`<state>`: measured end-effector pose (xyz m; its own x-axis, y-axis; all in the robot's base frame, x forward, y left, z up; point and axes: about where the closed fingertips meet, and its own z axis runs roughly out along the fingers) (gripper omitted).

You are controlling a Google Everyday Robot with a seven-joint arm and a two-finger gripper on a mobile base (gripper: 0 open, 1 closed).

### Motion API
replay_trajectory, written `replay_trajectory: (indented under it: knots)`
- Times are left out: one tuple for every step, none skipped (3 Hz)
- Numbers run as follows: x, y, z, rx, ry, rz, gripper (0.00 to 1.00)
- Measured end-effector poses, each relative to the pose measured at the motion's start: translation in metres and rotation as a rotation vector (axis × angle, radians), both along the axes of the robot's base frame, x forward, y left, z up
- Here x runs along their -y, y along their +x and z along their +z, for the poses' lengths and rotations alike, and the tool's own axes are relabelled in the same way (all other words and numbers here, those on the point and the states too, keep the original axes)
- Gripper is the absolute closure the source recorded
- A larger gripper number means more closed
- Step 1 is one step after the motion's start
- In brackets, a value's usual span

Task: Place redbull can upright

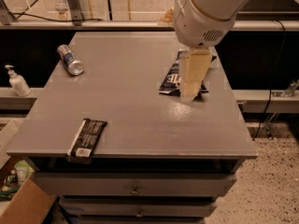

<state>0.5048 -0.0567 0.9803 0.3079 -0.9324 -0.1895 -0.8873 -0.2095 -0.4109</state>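
Observation:
The redbull can (70,59) lies on its side at the far left of the grey table (131,111), blue and silver with a silver end facing me. My gripper (190,85) hangs from the white arm over the right half of the table, well right of the can and apart from it. It covers part of a dark chip bag (174,76).
A black snack bar (87,139) lies at the table's front left edge. A white pump bottle (17,81) stands on a ledge to the left, off the table. Drawers sit below the tabletop. A cardboard box (23,204) is on the floor at front left.

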Motion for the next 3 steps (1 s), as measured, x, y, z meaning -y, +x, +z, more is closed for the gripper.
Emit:
replay_trajectory:
  knots:
    - [-0.009,0.002,-0.001,-0.002,-0.016,0.046,0.0]
    - [-0.041,0.011,-0.021,0.004,-0.102,0.196,0.0]
    - [-0.08,0.036,-0.052,0.029,-0.22,0.396,0.0]
